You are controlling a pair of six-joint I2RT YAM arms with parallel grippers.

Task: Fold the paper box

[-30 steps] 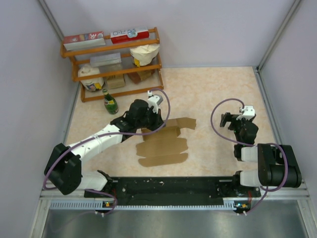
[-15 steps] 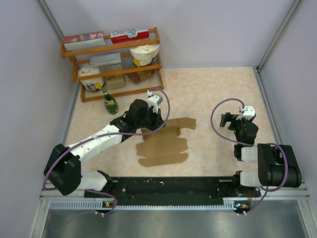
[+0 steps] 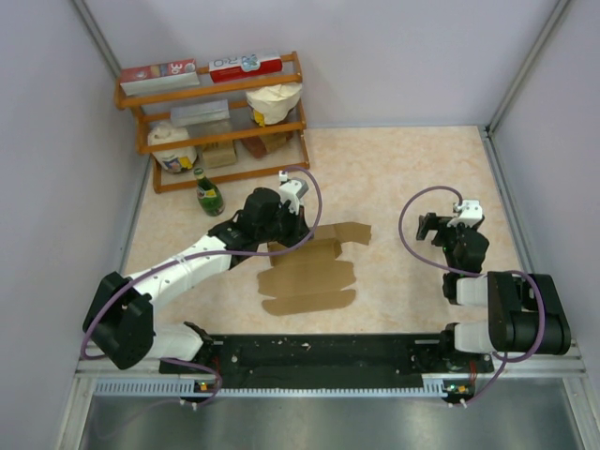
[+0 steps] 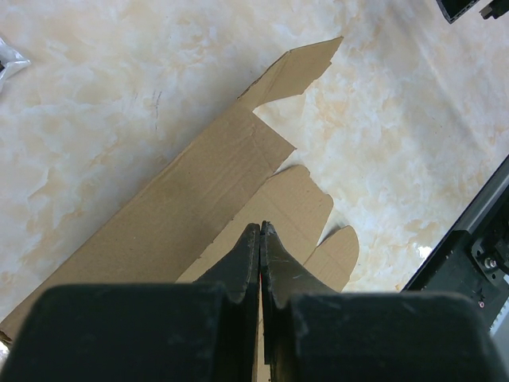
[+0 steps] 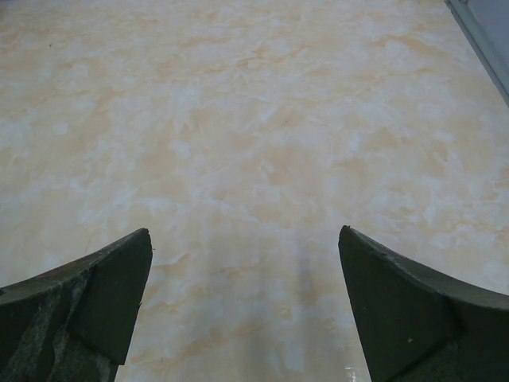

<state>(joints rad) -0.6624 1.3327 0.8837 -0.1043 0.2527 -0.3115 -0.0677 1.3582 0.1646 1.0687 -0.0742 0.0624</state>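
The paper box (image 3: 309, 272) is plain brown cardboard, lying flat and unfolded on the table's middle, with scalloped flaps on its right side. My left gripper (image 3: 286, 236) is over its far left part. In the left wrist view the left gripper (image 4: 260, 227) is shut, its tips right over the cardboard panels (image 4: 199, 191); nothing shows held between them. My right gripper (image 3: 429, 230) is at the right, well apart from the box. In the right wrist view it (image 5: 245, 235) is open over bare table.
A wooden shelf (image 3: 216, 122) stands at the back left with red-and-white printed boxes (image 3: 246, 64), a cream paper bag (image 3: 275, 101) and other packs. A green bottle (image 3: 208, 194) stands in front of it. A black rail (image 3: 319, 352) runs along the near edge.
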